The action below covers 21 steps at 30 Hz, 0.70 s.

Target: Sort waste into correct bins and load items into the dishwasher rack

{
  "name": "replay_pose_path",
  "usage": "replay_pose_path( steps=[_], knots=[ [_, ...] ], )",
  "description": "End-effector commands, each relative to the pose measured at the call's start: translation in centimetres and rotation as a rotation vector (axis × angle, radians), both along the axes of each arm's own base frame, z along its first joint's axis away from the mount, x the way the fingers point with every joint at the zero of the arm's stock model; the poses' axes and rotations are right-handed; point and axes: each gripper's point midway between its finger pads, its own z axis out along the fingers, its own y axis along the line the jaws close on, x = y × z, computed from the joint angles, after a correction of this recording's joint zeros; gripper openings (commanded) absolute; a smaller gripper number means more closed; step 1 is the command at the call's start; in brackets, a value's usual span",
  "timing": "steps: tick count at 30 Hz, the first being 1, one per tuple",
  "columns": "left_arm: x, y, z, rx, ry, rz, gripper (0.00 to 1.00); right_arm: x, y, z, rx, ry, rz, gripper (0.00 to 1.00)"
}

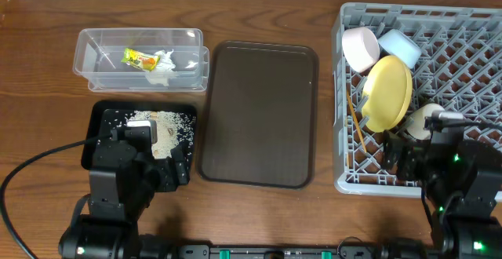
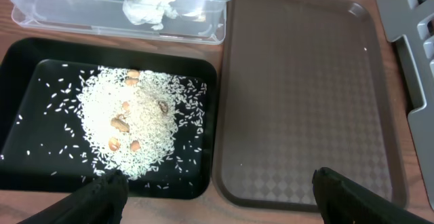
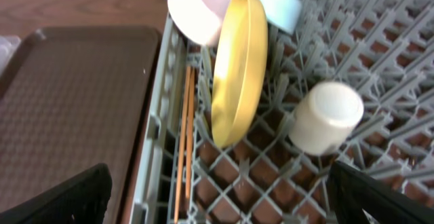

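The grey dishwasher rack at the right holds the yellow plate on edge, the white bowl, the light blue bowl, the white cup and the chopsticks along its left wall. The clear tub holds the yellow-green wrapper and white tissue. The black tray holds the rice. My left gripper is open and empty over the black tray's near right corner. My right gripper is open and empty over the rack's near left part.
The dark brown serving tray lies bare between the black tray and the rack. Several brown nuts or beans lie in the rice. A black cable loops from the left arm out to the left.
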Motion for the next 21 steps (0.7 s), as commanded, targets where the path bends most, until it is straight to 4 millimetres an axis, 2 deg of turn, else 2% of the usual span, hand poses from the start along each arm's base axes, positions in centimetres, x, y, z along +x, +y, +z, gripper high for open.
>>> replay_pose_path(
  steps=[1, 8, 21],
  knots=[
    [0.0, 0.3, -0.1, 0.015, -0.001, 0.006, 0.91, -0.7, -0.3, -0.9, -0.002, 0.030, -0.021, 0.99],
    [0.0, 0.3, -0.1, 0.015, -0.001, 0.006, 0.92, -2.2, -0.2, -2.7, 0.007, 0.124, -0.021, 0.99],
    [0.0, 0.3, -0.1, 0.015, -0.001, 0.006, 0.94, -3.1, -0.2, -3.6, 0.006, 0.178, -0.026, 0.99]
  ],
)
